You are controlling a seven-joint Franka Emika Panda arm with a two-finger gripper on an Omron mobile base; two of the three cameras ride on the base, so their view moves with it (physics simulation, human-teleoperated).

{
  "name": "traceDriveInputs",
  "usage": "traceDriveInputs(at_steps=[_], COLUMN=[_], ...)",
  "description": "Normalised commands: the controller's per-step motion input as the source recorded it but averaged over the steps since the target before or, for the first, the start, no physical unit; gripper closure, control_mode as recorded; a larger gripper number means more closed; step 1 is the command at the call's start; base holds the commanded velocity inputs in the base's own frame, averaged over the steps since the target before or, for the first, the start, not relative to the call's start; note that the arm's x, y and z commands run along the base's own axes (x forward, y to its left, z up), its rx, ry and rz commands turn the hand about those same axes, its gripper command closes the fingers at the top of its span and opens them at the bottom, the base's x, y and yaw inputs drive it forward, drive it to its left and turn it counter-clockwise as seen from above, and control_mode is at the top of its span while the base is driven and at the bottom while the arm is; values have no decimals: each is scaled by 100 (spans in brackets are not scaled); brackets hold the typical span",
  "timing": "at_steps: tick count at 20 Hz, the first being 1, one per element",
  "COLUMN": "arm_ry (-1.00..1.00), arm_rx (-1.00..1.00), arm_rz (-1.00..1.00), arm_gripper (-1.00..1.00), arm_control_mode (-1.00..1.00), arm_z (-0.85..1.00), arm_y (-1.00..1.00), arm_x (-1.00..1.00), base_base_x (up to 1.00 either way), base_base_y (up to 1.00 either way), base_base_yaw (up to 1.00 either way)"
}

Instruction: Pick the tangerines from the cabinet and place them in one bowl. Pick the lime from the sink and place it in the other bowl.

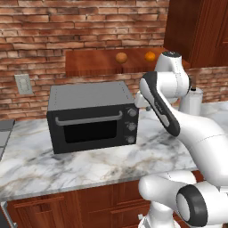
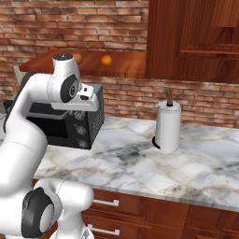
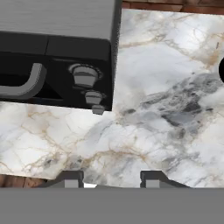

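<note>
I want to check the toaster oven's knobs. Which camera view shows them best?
The left base view: the toaster oven faces the camera and its three knobs are all seen from the front. The hand view shows the knobs from above, foreshortened. In the right base view the arm partly covers the oven.

I see a red brick wall [image 1: 67, 26] behind a grey-veined marble counter [image 1: 89, 164]. A black toaster oven [image 1: 91, 116] sits on it, a white paper-towel roll [image 2: 167, 126] further right, reddish wood drawers [image 2: 140, 210] below.
</note>
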Motion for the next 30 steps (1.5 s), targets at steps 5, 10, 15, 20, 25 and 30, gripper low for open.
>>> traceDriveInputs(at_steps=[5, 10, 15, 20, 25, 30], arm_ry=[-12, -28, -25, -14, -5, -3], arm_rx=[0, 0, 0, 1, 5, 5], arm_rz=[1, 0, 0, 0, 0, 0], arm_gripper=[-100, -100, -100, -100, -100, -100], arm_control_mode=[-100, -100, -100, -100, -100, -100], arm_z=[3, 20, 28, 35, 40, 45], arm_y=[0, 0, 0, 0, 0, 0], arm_x=[-20, -35, -22, -8, 0, 0], base_base_x=[0, 0, 0, 0, 0, 0], base_base_y=[0, 0, 0, 0, 0, 0], base_base_yaw=[0, 0, 0, 0, 0, 0])
